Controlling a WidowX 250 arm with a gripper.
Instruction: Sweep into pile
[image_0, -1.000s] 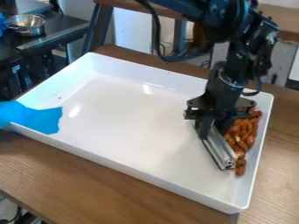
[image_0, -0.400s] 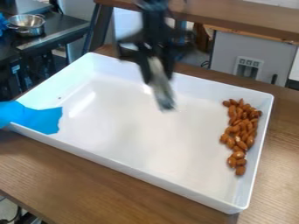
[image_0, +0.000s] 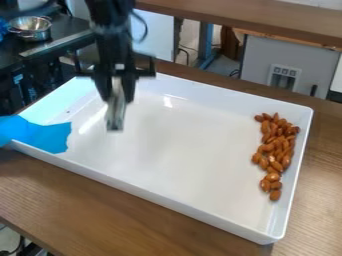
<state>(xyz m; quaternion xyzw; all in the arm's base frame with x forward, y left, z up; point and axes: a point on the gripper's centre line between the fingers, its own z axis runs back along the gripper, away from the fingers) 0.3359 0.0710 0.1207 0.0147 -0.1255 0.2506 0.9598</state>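
My gripper (image_0: 115, 90) hangs over the left back part of the white tray (image_0: 160, 192), shut on a short metal bar (image_0: 115, 111) that points down between its fingers. The bar's lower end appears to be above the tray floor. Brown almonds (image_0: 274, 145) lie in a long, narrow heap along the tray's right wall, far to the right of the gripper. A few almonds form the tail of the heap toward the front.
A blue cloth or sheet (image_0: 41, 134) drapes over the tray's left corner. The tray stands on a brown wooden table (image_0: 100, 215). Behind at the upper left, a metal colander (image_0: 31, 28) sits on a dark counter.
From beside the almonds at the right, my gripper has moved across to the left back of the tray with the bar. The almonds stay in a heap at the right wall.
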